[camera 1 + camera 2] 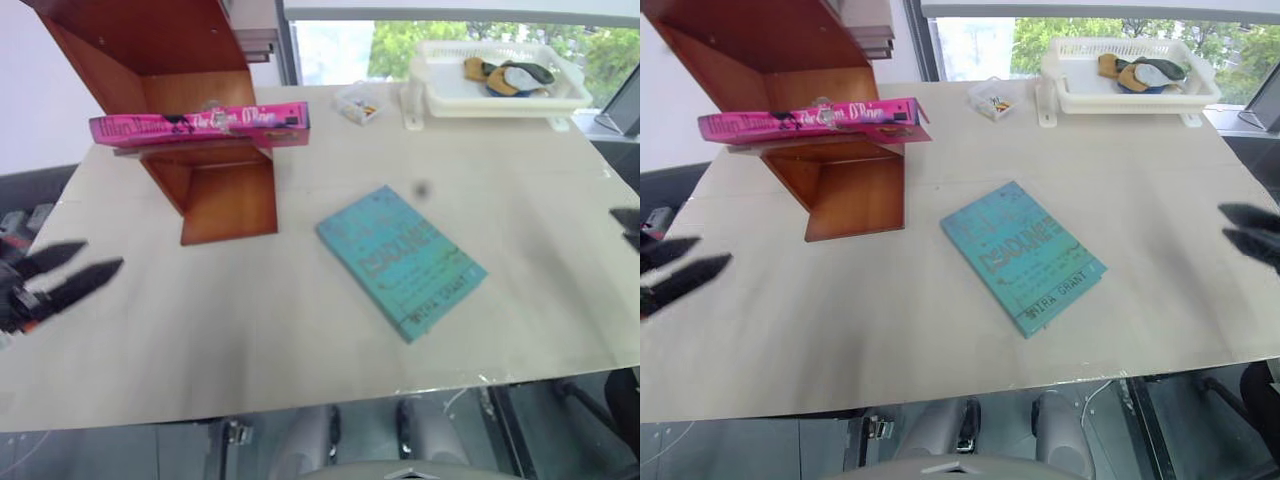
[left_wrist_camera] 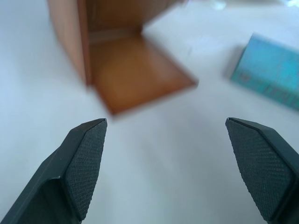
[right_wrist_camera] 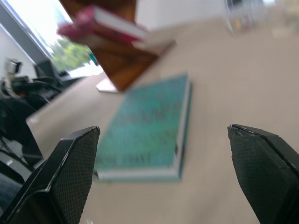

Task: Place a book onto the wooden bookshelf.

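We see open beige tabletop point(image 1: 250, 330) across the lower frame, between both edges. At centre a flat teal-blue book point(image 1: 400, 260) lies in the way. The reddish-brown wooden bookshelf point(image 1: 215, 190) blocks the upper left; the white plastic tray point(image 1: 500, 95) blocks the upper right.

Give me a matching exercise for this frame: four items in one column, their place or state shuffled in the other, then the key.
Items:
1. pink book
2. teal book
3. white tray
4. left gripper

Places or states:
A. flat on the table, cover up, right of the shelf unit
B. jaws open, holding nothing
C. lying on the shelf board of the wooden bookshelf
D. at the far edge of the table, by the window

Pairs: 1-C, 2-A, 3-D, 4-B
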Robot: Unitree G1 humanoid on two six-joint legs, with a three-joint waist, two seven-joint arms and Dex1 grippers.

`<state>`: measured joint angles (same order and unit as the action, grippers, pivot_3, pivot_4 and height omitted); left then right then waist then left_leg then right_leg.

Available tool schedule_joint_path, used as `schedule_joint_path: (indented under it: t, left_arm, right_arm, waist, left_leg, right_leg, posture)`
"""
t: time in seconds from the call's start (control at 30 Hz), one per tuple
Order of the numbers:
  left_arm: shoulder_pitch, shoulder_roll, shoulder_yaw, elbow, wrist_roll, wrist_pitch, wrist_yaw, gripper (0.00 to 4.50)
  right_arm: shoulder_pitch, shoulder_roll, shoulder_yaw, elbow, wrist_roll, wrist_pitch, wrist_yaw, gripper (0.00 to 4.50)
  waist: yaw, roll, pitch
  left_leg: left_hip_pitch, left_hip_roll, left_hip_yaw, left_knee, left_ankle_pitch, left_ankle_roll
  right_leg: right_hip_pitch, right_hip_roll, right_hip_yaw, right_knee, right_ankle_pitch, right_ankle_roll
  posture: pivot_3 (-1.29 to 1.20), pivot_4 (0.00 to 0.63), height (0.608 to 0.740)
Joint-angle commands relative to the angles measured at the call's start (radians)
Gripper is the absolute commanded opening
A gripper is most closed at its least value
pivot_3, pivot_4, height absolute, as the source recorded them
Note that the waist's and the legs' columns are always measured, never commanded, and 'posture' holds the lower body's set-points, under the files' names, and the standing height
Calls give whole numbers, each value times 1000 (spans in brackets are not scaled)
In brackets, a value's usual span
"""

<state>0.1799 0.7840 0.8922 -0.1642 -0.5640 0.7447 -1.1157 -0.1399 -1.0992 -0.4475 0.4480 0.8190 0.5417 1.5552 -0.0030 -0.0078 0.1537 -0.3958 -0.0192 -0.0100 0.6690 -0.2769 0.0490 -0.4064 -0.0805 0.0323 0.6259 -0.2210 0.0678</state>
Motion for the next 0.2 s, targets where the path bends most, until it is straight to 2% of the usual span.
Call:
schedule_joint_path:
  t: [0.03,0.2]
  left_arm:
    - [0,-22,-36,-97,-27,-31,59,4371]
    - [11,-42,-135,-93,6,-112,91,4371]
  right_arm:
    - [40,4,-16,-5,-60,-78,42,4500]
    - [139,32,-29,12,-162,-202,6,4500]
  waist:
    - [1,-1,-1]
    - [0,-2,-6]
  left_leg:
    - [0,0,0,0,0,-1]
    - [1,0,1,0,1,-2]
  right_leg:
    - [0,0,0,0,0,-1]
    - [1,0,1,0,1,-2]
  posture:
    - [0,150,740]
    - [0,150,740]
